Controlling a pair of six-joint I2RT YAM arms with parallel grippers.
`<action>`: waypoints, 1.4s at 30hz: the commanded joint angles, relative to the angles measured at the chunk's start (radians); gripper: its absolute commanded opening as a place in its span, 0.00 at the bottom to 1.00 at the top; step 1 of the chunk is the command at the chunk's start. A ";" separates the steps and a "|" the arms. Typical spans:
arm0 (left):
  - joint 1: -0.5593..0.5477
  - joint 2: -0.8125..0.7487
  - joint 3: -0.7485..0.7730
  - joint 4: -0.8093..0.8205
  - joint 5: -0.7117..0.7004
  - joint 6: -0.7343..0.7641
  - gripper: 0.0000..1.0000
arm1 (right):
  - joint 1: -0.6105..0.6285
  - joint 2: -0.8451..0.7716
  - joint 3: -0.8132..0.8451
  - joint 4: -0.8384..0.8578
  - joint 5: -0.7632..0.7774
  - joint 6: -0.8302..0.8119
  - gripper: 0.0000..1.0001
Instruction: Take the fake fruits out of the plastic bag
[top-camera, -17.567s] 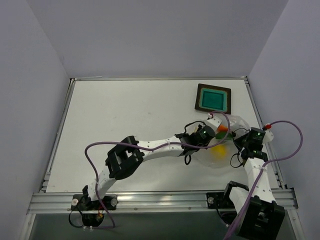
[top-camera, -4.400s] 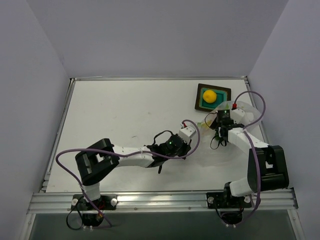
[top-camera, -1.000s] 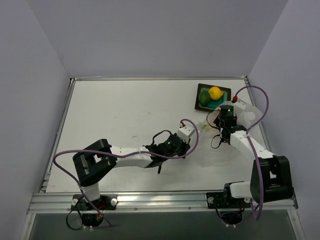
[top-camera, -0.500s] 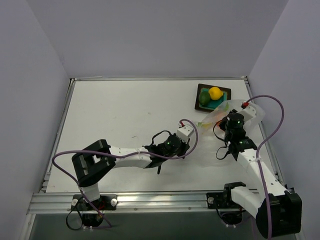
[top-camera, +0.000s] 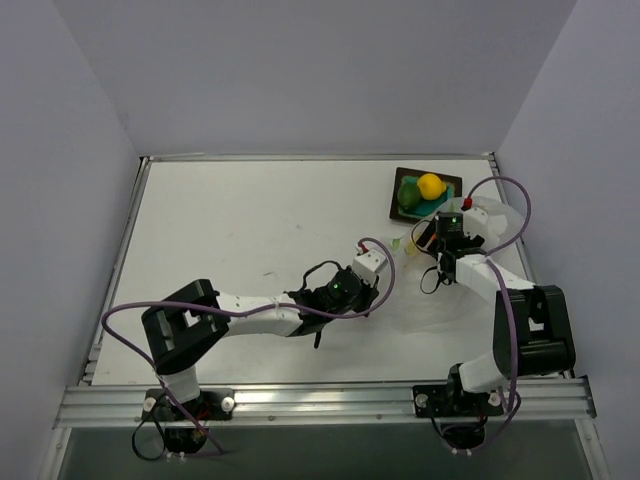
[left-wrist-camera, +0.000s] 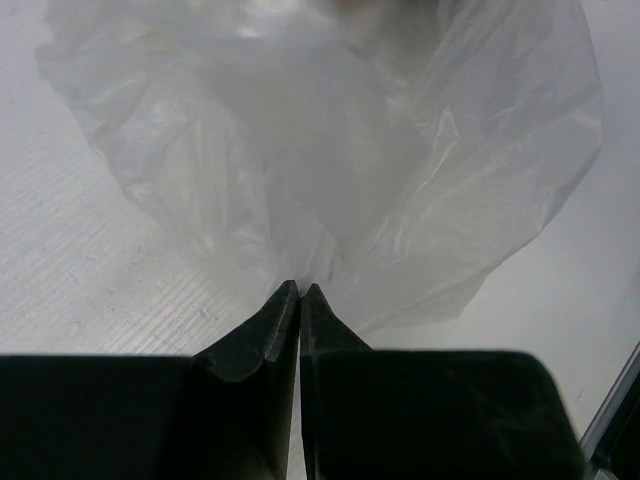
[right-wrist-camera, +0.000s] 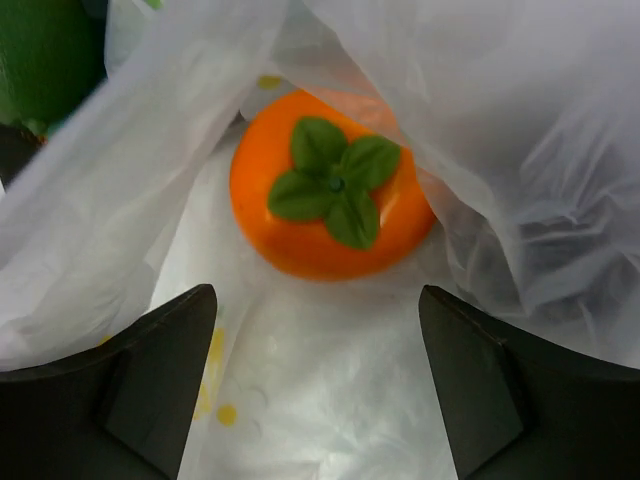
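**Three fruits counted: two in the tray, one in the bag**

Overhead view only: dark square tray (top-camera: 452, 180) near the far right corner of the table (top-camera: 250, 230). It holds the yellow lemon (top-camera: 431, 185) and the green fruit (top-camera: 408, 196), side by side and touching. The right gripper is just on the near side of the tray; the left gripper is apart from it, further left and nearer. The bag's outline is faint from here.

Left wrist view only: left gripper (left-wrist-camera: 299, 292) has its fingers pressed together on a pinch of the clear plastic bag (left-wrist-camera: 330, 150). The bag bulges away from the fingertips and lies crinkled on the table. Its contents do not show through the film in this view.

Right wrist view only: right gripper (right-wrist-camera: 315, 310) is spread wide and grips nothing. The orange fruit (right-wrist-camera: 330, 190) lies inside the bag, beyond and between the fingertips, with its green stem leaves facing the camera. It rests on the bag's lower film. More film drapes close over it from above and on both sides. A green shape fills the upper left corner, outside the bag.
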 joint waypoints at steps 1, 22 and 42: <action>-0.005 -0.056 0.007 0.031 -0.013 0.000 0.02 | -0.023 0.060 0.074 0.085 0.048 -0.006 0.78; -0.003 -0.028 0.021 0.024 -0.015 0.006 0.02 | -0.073 0.268 0.232 0.103 0.028 0.000 0.53; -0.003 -0.058 0.009 0.024 -0.030 0.018 0.02 | 0.021 -0.519 -0.006 -0.262 -0.173 0.034 0.49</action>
